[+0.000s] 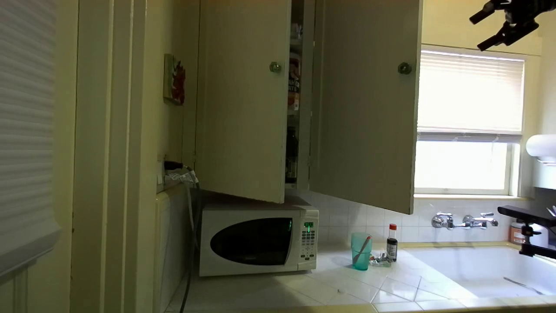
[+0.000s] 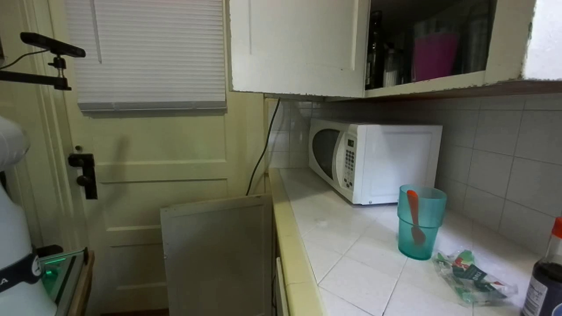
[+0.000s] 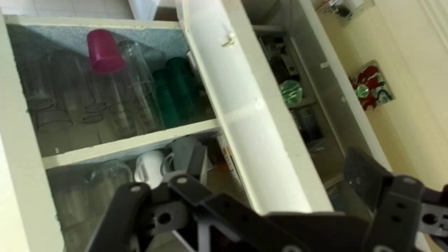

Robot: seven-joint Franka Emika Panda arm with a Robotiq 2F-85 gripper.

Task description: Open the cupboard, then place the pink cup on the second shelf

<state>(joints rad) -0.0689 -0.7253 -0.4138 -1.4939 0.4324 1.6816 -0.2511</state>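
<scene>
Jaws spread wide, the tool point(image 1: 476, 33) hangs in the air, apart from the pink cup point(image 3: 105, 52). That cup stands upright on the bottom shelf point(image 2: 426, 86) of the cupboard point(image 2: 507, 48), among clear glasses point(image 3: 138, 75), with teal tumblers point(image 3: 183, 84) further along. Mugs point(image 3: 148, 168) sit on the next shelf point(image 3: 133, 142) above. Two doors point(image 1: 365, 100) stand ajar. Below them, a white microwave point(image 1: 258, 241) rests on the tiled bench point(image 2: 351, 281); near it stands a teal cup point(image 2: 430, 210) with a red utensil point(image 2: 412, 204) inside, then a crumpled packet point(image 2: 474, 276) and a red-capped bottle point(image 1: 392, 245). A white sink point(image 1: 486, 265) adjoins the bench, beneath wall taps point(image 1: 470, 221).
</scene>
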